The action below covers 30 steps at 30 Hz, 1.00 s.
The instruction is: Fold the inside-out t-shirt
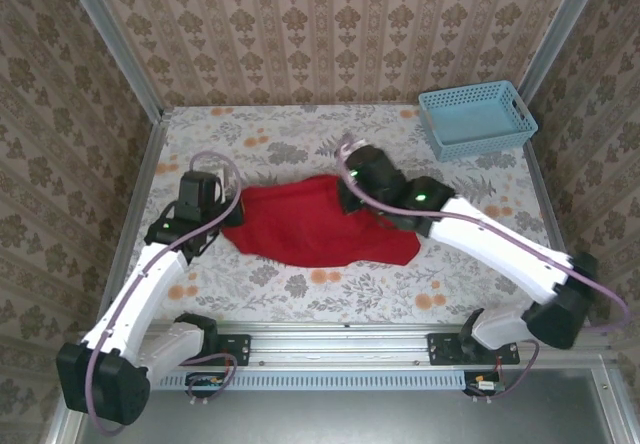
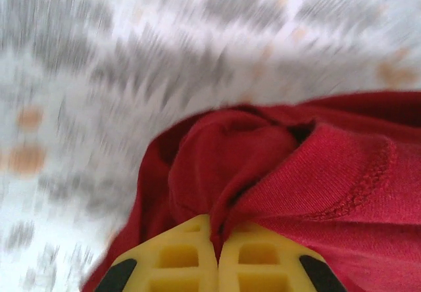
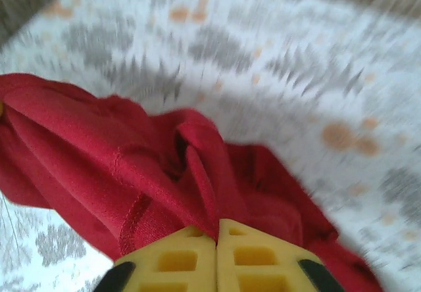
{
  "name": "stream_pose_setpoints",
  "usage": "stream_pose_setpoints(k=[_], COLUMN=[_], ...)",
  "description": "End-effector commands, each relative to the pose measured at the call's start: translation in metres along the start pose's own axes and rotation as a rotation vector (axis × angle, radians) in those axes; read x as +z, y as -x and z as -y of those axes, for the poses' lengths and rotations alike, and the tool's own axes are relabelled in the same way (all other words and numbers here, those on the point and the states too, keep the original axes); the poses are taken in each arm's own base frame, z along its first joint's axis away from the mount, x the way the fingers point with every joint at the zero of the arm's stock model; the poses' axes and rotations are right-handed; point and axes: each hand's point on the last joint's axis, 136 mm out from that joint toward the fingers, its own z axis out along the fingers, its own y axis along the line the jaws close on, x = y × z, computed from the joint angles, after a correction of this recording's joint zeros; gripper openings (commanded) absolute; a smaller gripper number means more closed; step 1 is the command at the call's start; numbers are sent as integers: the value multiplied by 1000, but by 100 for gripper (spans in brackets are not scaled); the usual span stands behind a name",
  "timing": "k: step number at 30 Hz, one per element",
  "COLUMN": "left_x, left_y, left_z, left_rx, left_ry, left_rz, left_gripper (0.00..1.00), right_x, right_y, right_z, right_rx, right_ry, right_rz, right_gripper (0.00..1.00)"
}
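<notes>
At the left end of the plain red soft cloth t-shirt (image 1: 320,232), the left gripper (image 2: 217,229) is pinching a bunched fold, its yellow fingers (image 2: 177,256) pressing together on the cloth. The t-shirt is held up between the two grippers over the middle of the flat, floral-patterned table (image 1: 300,289). At the t-shirt's far edge, right of its middle, the right gripper (image 3: 217,229) is nipping a raised ridge of cloth, its jaws nearly meeting. Beyond the t-shirt's right end and well apart from it, the light-blue rectangular plastic basket (image 1: 478,146) is sitting.
</notes>
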Motion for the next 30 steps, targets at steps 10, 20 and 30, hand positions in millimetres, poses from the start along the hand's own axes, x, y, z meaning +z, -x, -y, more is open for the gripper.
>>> stream_pose_setpoints(k=[10,20,30], left_x=[-1,18,82], left_y=[-16,-24,-63], left_z=[-11,156,171], left_rx=[-33,359,417], left_ry=[123,-102,-2], left_rz=[-112,-170,-341], left_gripper=[44,71,54], right_x=[3,15,50], right_y=[-53,-158,-199], right_z=[85,161,155], right_rx=[234,624,709], right_ry=[-182,-289,-232], right_rz=[-133,-313,-393], right_gripper=[64,67,66])
